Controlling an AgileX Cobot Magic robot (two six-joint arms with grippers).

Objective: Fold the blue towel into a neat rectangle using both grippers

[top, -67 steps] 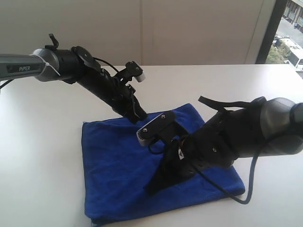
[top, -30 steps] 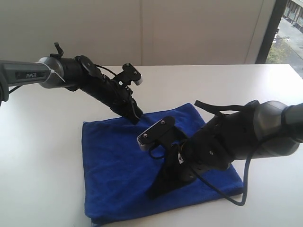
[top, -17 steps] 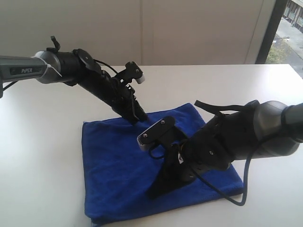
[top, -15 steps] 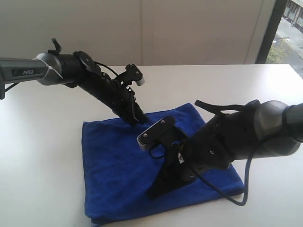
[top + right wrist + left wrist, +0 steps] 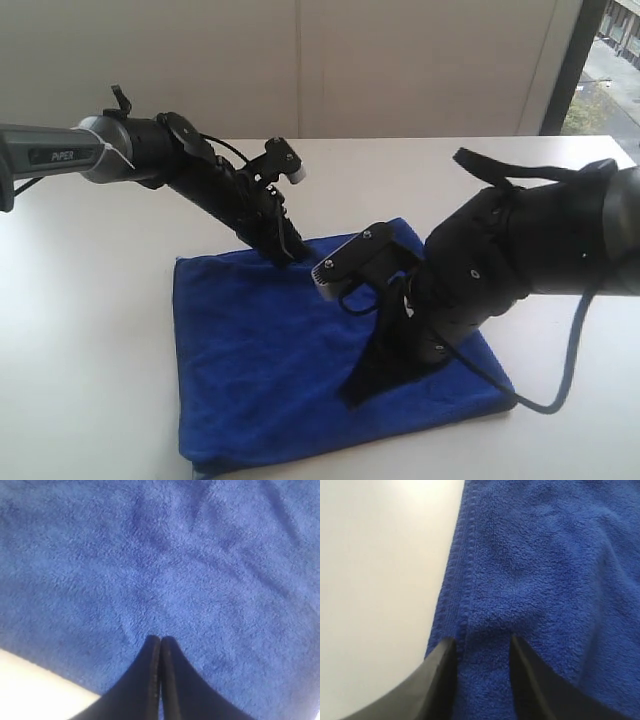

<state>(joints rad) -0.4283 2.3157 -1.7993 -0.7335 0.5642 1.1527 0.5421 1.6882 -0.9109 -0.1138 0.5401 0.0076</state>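
The blue towel [image 5: 250, 350] lies flat on the white table as a folded rectangle. My left gripper [image 5: 290, 255] is down at the towel's far edge, open. In the left wrist view its fingers [image 5: 442, 665] stand apart on either side of the towel's [image 5: 535, 570] stitched hem, with the left gripper [image 5: 482, 642] gripping nothing. My right gripper [image 5: 352, 390] is shut, its tips just above the towel, toward its near edge. In the right wrist view the right gripper [image 5: 160, 639] shows its black fingers pressed together above the towel [image 5: 150, 555], holding nothing.
The white table [image 5: 90, 300] reaches past the towel on every side. A black cable [image 5: 545, 405] loops from the right arm down beside the towel's right corner. A wall stands behind the table and a window [image 5: 600, 60] at the far right.
The left gripper has opened at the towel's far edge. The right arm has risen and swung to the right, and its shut tips have moved a little right above the towel.
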